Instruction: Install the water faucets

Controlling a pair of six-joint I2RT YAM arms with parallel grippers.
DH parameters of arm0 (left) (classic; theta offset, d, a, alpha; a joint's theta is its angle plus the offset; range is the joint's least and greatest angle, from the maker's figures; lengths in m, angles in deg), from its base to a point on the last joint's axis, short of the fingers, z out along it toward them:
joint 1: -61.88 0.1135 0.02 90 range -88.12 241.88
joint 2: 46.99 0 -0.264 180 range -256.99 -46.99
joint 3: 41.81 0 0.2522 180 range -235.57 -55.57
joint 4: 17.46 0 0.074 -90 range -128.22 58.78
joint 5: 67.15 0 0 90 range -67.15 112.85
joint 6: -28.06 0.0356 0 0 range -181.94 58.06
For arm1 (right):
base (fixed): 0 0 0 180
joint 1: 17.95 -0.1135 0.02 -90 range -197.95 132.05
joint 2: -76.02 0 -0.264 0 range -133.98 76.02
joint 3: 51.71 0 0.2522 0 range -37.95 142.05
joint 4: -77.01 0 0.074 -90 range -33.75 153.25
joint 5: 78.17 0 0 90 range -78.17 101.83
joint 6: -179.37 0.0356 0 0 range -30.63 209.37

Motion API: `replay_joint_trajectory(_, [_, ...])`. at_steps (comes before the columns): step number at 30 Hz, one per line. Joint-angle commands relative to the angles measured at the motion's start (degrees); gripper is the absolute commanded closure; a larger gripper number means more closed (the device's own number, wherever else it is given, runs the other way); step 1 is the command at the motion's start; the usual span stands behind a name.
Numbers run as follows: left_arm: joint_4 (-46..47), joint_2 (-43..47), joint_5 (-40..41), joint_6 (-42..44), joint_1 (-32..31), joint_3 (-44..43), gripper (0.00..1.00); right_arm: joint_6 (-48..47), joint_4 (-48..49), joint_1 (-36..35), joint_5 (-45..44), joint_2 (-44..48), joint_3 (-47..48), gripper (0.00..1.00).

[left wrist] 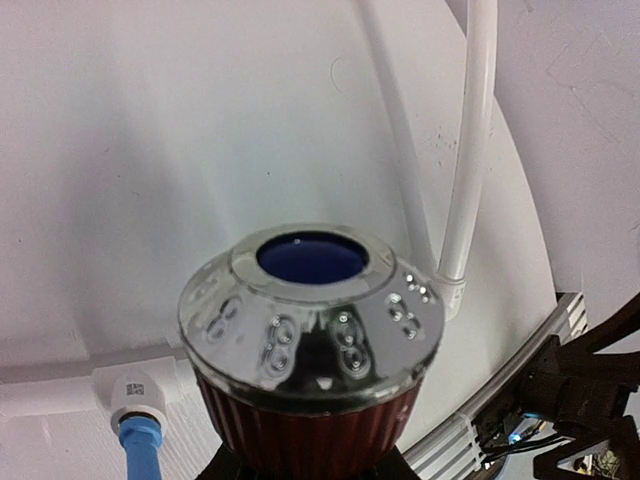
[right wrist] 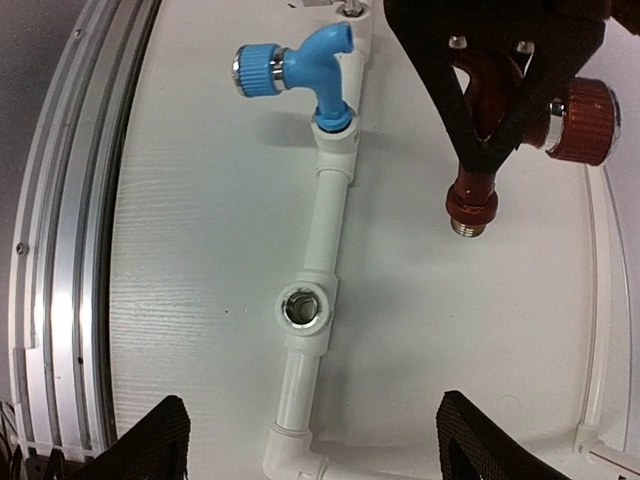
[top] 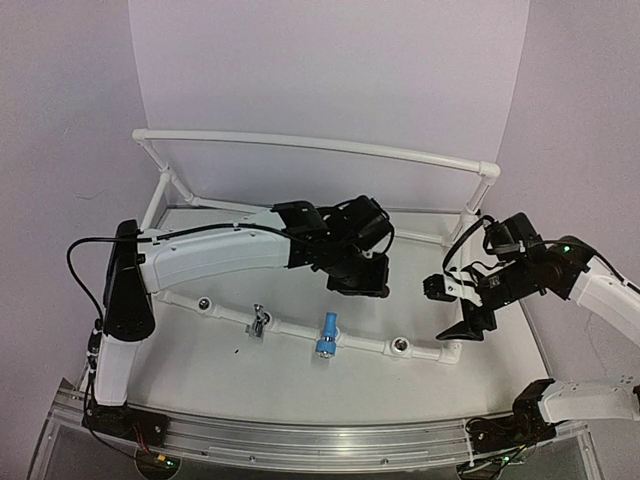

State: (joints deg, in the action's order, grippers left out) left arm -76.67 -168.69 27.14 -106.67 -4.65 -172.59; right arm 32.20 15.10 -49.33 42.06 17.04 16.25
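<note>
Left gripper [top: 358,283] reaches mid-table, clamped on red faucet [right wrist: 472,200]. Right gripper [right wrist: 315,440] hovers wide open, empty, over pipe frame [right wrist: 322,200], blue faucet [right wrist: 310,60] nearby.

The round socket [right wrist: 302,308] in the white plastic pipe [right wrist: 325,200] is exposed from above. Along the pipe, passage is blocked by a light blue tap [right wrist: 320,70].
</note>
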Motion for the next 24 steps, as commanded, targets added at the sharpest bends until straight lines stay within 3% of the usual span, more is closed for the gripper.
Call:
replay_joint_trajectory(1, [-0.8,0.8,2.6,-2.7,-0.8,-0.6,1.0,-8.7,-7.1,0.1,2.0,3.7,-0.2,0.21])
replay_joint_trajectory(9, [8.6,2.7,-6.4,-6.1,-0.9,6.2,1.0,-11.1,-15.6,0.2,11.7,8.2,2.6,0.21])
replay_joint_trajectory(17, [14.6,4.5,-9.8,-7.6,-0.9,11.2,1.0,-5.4,-17.1,0.2,19.5,10.3,5.2,0.17])
replay_joint_trajectory(24, [6.5,-0.9,-6.3,-9.0,-3.9,2.7,1.0,2.8,-11.7,1.3,18.6,12.3,5.0,0.18])
